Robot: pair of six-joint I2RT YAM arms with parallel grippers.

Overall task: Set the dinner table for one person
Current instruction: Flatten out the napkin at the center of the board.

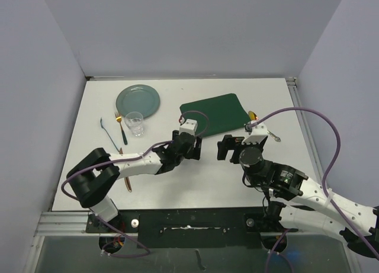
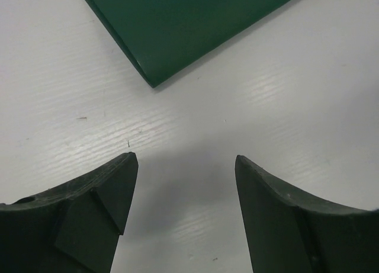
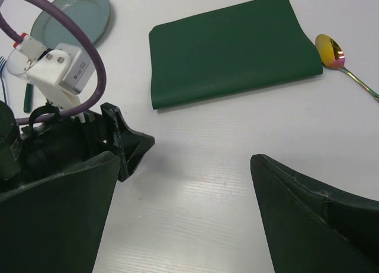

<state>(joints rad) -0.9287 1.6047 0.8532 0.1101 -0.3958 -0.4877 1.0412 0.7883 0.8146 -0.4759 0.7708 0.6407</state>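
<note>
The white dinner table (image 1: 177,184) carries a dark green placemat (image 1: 214,113) at back centre, also seen in the left wrist view (image 2: 177,24) and the right wrist view (image 3: 231,48). A grey-green plate (image 1: 138,101) and a clear glass (image 1: 135,123) stand at back left. A blue fork (image 1: 106,131) and a green-handled fork (image 1: 121,129) lie left of the glass. An iridescent spoon (image 1: 260,120) lies right of the placemat. My left gripper (image 1: 194,145) is open and empty just before the placemat's near-left corner (image 2: 186,160). My right gripper (image 1: 225,148) is open and empty beside it (image 3: 185,159).
A gold utensil (image 1: 127,183) lies partly under my left arm near the front left. The two grippers face each other a short way apart over bare tabletop. Grey walls close in the left, back and right; metal rail (image 1: 65,225) edges the front.
</note>
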